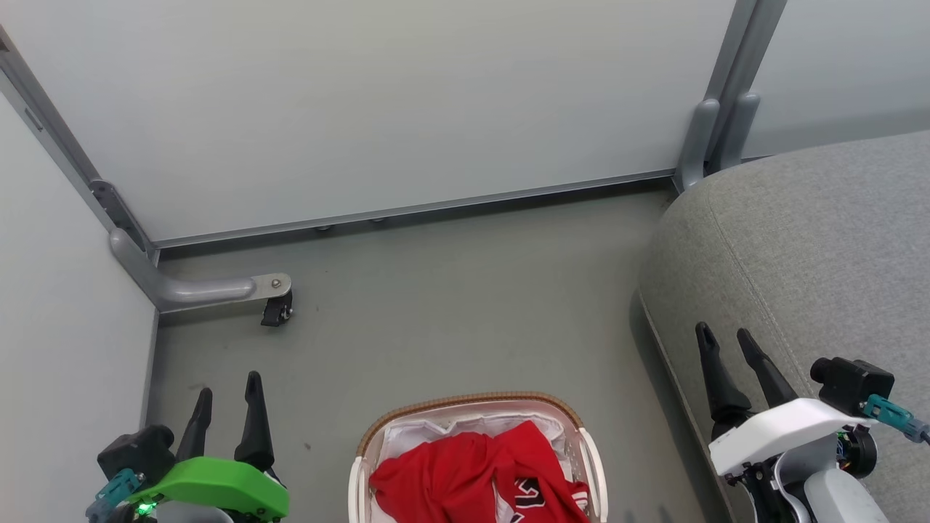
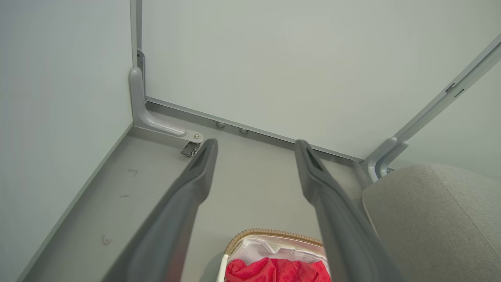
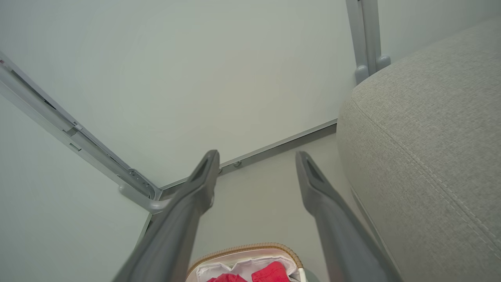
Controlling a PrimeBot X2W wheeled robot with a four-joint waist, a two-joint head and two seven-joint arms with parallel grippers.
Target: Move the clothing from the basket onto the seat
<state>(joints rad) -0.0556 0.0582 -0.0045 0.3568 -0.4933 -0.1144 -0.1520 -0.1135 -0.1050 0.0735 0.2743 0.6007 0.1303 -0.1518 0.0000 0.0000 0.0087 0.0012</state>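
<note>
Two tools, both spread with nothing in them: left tool (image 1: 229, 385) above the floor (image 1: 436, 305), right tool (image 1: 722, 330) at the edge of the one grey seat (image 1: 799, 240). One basket (image 1: 465, 402) on the floor between them, brown woven rim, holding the clothing (image 1: 465, 472), a crumpled red heap with white trim and black-and-white print; piece count unclear.

Head view looks steeply down from above onto the floor (image 1: 465, 312), basket (image 1: 472, 401) at its bottom edge. Both wrist views face forward and down toward the wall panel (image 2: 274, 58). All three share basket, seat (image 1: 799, 240) corner, floor.
</note>
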